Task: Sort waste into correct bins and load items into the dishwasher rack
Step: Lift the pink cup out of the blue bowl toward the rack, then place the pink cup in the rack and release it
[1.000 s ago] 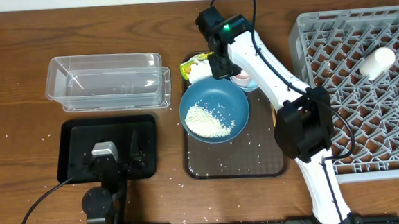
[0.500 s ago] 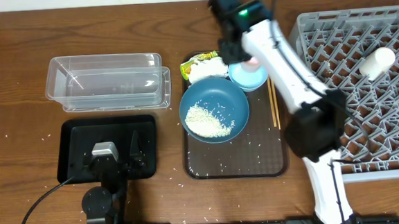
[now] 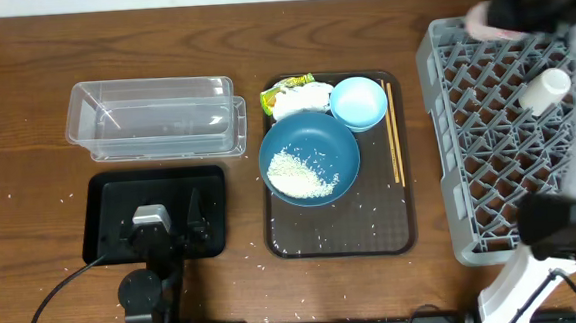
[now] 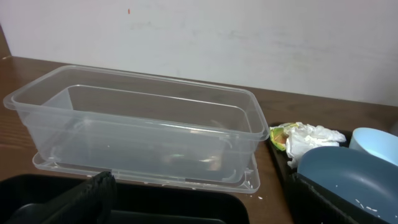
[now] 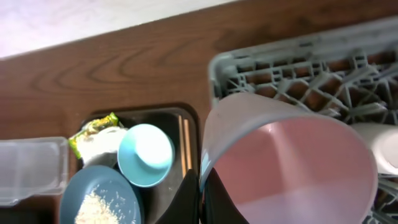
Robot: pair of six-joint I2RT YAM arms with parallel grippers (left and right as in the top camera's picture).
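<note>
Smooth pink cup [image 5: 292,162] between right fingers [image 5: 208,202] over corner of grey lattice rack [image 5: 280,68]; left fingers [image 4: 93,190] wide above black tray [image 3: 105,193].

We see a wooden table [image 3: 25,117] bearing a clear container [image 3: 155,118] upper left, black tray [image 3: 106,208] lower left, brown tray [image 3: 342,228] centre, rack [image 3: 488,149] right, scattered grains [image 3: 67,198].

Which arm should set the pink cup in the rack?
Right. The right gripper holds the pink cup above a corner of the rack; the left gripper sits open over the black tray, far away.
</note>
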